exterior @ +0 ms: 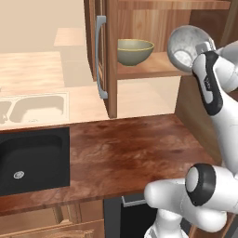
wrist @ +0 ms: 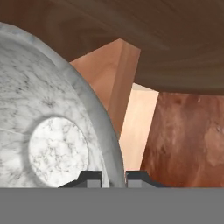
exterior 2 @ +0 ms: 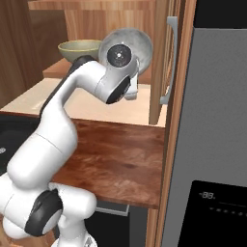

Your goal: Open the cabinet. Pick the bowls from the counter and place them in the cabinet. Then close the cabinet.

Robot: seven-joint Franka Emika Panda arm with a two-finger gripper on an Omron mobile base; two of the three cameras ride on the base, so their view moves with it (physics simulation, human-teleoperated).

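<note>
Gripper point(wrist: 113, 177) clamped on rim of white-grey marbled bowl point(exterior: 186, 45), held tipped on edge at open cabinet point(exterior: 139, 28) front. Shelf point(exterior: 148, 69) directly ahead and slightly below; olive-yellow bowl point(exterior: 134, 51) already seated left. Free spot lies right of it.

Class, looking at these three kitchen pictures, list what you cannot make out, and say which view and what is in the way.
- Gripper: in both base views, the arm and white-grey bowl cover it.
- Olive bowl: right base view, its right side is behind the white-grey bowl.
- Black sink: left base view, cut by the left edge.
</note>
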